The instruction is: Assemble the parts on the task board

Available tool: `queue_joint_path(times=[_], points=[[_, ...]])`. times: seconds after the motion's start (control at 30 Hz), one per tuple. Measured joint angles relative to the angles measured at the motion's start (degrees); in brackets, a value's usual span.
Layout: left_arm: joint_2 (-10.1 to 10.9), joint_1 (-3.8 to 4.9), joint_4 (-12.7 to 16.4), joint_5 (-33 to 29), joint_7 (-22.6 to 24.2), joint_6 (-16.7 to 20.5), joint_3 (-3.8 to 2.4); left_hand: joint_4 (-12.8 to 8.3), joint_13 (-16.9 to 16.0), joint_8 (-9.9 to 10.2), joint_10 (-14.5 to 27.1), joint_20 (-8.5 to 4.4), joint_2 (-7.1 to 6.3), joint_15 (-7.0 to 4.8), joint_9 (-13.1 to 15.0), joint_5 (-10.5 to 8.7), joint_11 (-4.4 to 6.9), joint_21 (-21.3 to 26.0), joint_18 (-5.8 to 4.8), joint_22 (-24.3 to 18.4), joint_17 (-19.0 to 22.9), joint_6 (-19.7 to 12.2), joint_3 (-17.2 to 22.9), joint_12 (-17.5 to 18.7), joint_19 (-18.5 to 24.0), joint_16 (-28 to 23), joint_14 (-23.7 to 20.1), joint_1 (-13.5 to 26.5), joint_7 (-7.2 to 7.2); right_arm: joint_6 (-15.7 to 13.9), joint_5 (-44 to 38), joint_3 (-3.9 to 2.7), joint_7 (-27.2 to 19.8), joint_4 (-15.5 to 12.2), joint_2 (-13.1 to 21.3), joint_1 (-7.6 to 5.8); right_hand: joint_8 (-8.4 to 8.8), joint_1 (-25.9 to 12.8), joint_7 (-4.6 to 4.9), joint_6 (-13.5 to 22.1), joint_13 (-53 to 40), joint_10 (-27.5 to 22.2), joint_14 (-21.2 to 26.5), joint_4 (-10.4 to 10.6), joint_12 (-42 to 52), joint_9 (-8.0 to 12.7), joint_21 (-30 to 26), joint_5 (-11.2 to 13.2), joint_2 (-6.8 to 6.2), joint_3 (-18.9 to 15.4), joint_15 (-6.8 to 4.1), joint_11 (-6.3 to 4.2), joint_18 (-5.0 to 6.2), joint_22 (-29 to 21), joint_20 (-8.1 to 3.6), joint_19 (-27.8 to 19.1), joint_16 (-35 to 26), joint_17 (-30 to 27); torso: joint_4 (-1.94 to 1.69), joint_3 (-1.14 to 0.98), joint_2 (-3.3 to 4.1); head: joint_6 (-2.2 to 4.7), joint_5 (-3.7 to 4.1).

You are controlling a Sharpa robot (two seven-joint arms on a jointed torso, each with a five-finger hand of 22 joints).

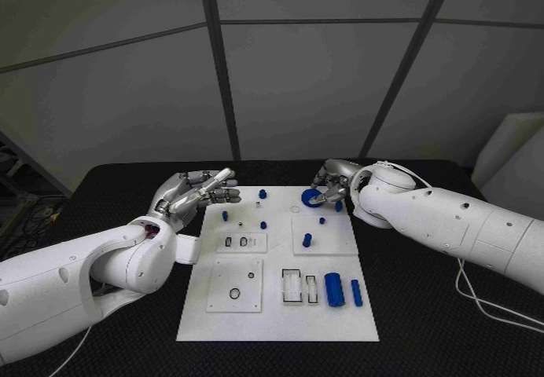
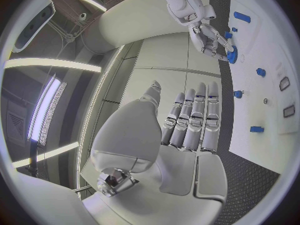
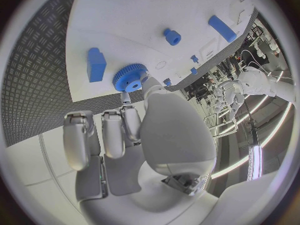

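The right hand [image 1: 328, 188] pinches a blue gear [image 1: 310, 198] at the task board's [image 1: 277, 322] far edge, likely seating it next on a peg there, while the left hand [image 1: 199, 191] hovers released.

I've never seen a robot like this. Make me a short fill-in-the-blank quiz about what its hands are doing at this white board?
1. The right hand holds a blue ____ at the far end of the task board.
2. The left hand holds ____.
3. The large blue cylinder lies on the board's ____ end, nearest the robot.
Missing words: gear; nothing; near
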State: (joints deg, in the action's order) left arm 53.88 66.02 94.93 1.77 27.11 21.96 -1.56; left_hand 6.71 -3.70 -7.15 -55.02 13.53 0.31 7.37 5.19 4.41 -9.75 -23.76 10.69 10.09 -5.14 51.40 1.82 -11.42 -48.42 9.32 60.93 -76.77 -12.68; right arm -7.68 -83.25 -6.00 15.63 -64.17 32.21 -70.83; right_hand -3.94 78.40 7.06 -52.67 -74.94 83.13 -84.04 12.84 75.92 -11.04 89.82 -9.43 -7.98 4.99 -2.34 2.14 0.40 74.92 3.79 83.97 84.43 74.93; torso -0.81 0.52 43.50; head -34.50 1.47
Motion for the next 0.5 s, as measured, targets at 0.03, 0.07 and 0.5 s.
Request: queue_joint_path(times=[0.03,0.07,0.5], points=[[0.0,0.0,0.0,0.0,0.0,0.0,0.0,0.0,0.0,0.0,0.0,0.0,0.0,0.0,0.0,0.0,0.0,0.0,0.0,0.0,0.0,0.0,0.0,0.0,0.0,0.0,0.0,0.0,0.0,0.1,-0.1,0.0,0.0,0.1,-0.1,0.0,0.0,0.3,0.0,0.0,0.0,0.0,0.0,-0.2,0.3,-0.1,0.0,0.0,0.32,0.2,0.0,0.0,0.0,0.0,0.0,0.0,0.0,0.0,0.01,0.0,-0.01,-0.02,-0.01],[0.0,0.0,0.0,0.0,0.0,0.0,0.0,0.0,0.0,0.0,0.0,0.0,0.0,0.0,0.0,0.0,0.0,0.0,0.0,0.0,0.0,0.0,0.0,0.0,0.0,0.0,0.0,0.0,0.0,0.2,-0.2,-0.01,0.0,0.1,-0.1,-0.01,0.0,0.8,-0.06,-0.1,0.0,0.1,0.0,-0.4,0.6,-0.2,0.0,0.0,0.3,0.4,0.0,-0.13,0.01,0.0,0.0,0.0,0.0,0.0,0.01,-0.01,-0.01,-0.03,-0.03],[0.0,0.0,-0.1,0.0,-0.1,0.0,0.0,-0.2,0.0,0.0,0.0,0.0,0.0,0.0,0.0,0.0,-0.02,0.0,0.0,0.0,0.0,0.0,0.2,0.0,0.0,0.0,0.0,0.0,0.0,1.0,-2.3,-0.14,-0.1,-0.2,-0.1,-0.21,-0.72,3.6,-0.55,-4.2,0.0,0.8,0.0,-4.0,3.7,-1.5,0.0,-3.2,2.58,2.4,0.0,-0.4,0.01,0.0,0.0,0.0,0.2,0.0,0.02,-0.04,-0.01,-0.32,-0.04]])
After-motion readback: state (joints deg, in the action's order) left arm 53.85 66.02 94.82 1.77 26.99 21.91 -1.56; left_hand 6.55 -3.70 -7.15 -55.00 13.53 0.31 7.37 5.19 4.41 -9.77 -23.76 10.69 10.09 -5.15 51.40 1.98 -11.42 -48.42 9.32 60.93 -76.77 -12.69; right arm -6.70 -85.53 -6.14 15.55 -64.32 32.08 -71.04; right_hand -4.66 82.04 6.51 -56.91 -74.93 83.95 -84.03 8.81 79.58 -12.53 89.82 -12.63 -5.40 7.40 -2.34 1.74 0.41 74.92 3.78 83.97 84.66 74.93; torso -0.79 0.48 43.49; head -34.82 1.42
